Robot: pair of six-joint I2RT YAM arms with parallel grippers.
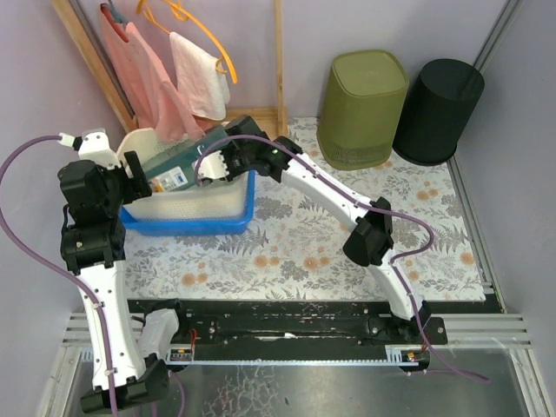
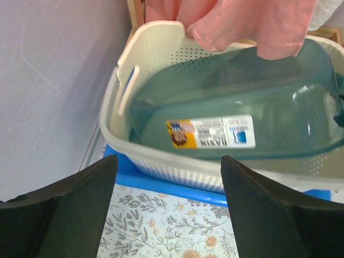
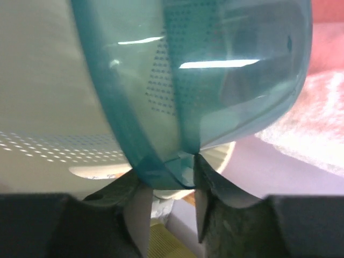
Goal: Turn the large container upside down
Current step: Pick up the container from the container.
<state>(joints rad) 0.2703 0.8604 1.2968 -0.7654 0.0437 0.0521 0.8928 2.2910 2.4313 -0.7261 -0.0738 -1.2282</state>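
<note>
pinching the rim of the teal basin between its two fingertips, the right tool is clenched on that thin edge, as its own wrist view shows close up. from above, the right tool reaches in from the right at the far left part of the floral surface. three containers sit nested here: the teal basin lies tilted inside a white perforated basket, and the basket rests in the blue tub, the largest and lowest of the three, which stands upright on the surface near the left wall. the left tool hovers just beside the stack's left end with its jaws released and wide apart, grasping nothing; its wrist view shows the left tool facing the white basket, the teal basin with its printed label, and a strip of the blue tub below. a pink cloth hangs down over the basin's far rim. an olive bin and a black bin stand upside down at the far right.
</note>
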